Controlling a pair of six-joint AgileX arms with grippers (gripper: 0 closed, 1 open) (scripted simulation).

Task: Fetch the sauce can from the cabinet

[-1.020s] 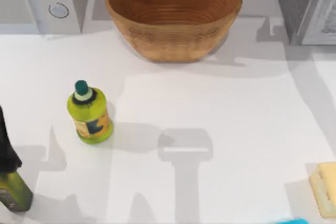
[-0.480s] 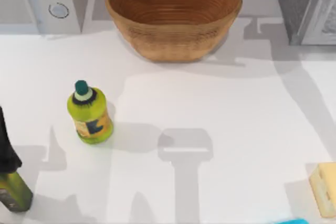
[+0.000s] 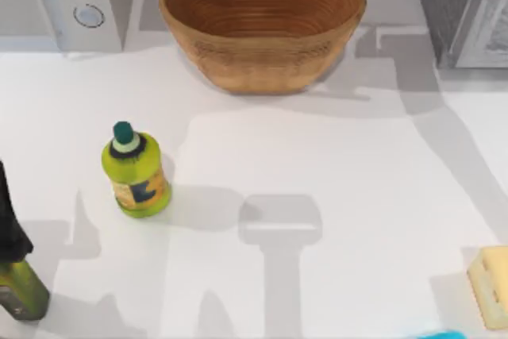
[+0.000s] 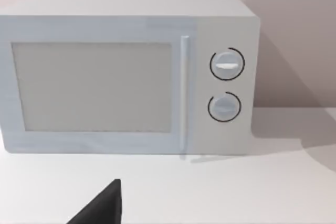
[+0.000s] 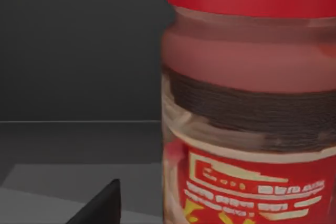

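The sauce can [image 5: 247, 114] stands upright and very close in the right wrist view, with a red lid and a red label with yellow print. Around it are the cabinet's dark inner walls [image 5: 79, 51]. My right gripper [image 5: 142, 208] is inside the cabinet and open. One black fingertip [image 5: 102, 205] shows beside the can, a small gap away from it. In the top view the cabinet [image 3: 464, 5] stands at the back right corner, dark speckled with a pale door frame. My left gripper [image 4: 105, 208] is parked facing the white appliance.
A woven basket [image 3: 262, 21] sits at the back middle, and a white appliance with two knobs [image 3: 67, 1] at the back left. A yellow-green bottle [image 3: 136, 171] stands left of centre. A dark bottle [image 3: 17, 279] is at the front left, a pale yellow block [image 3: 492, 283] at the front right.
The arm's shadow on the table by the cabinet has slid to the left. The bottle, basket and other objects have not moved.
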